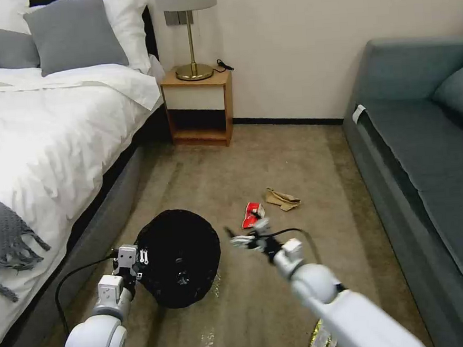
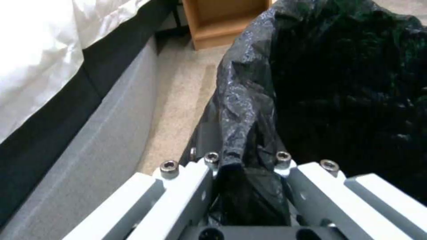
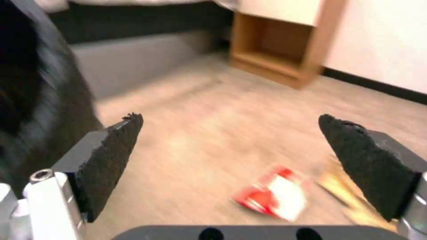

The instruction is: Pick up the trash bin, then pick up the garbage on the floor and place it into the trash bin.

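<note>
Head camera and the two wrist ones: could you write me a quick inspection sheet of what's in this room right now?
Surface: beige carpet between bed and sofa.
Job's things: trash bin with black bag, held up off the carpet; red-white packet and tan paper on the carpet; yellow-silver wrapper near the robot.
Clutter: nothing seen.
Grippers: left gripper shut on the bin's rim; right gripper open above the packet.
Cables: black cable along the left arm; one on the nightstand.
Surroundings: bed, lamp, sofa.

Carpet between bed (image 1: 40, 155) and, seemingly, sofa (image 1: 425, 144).
</note>
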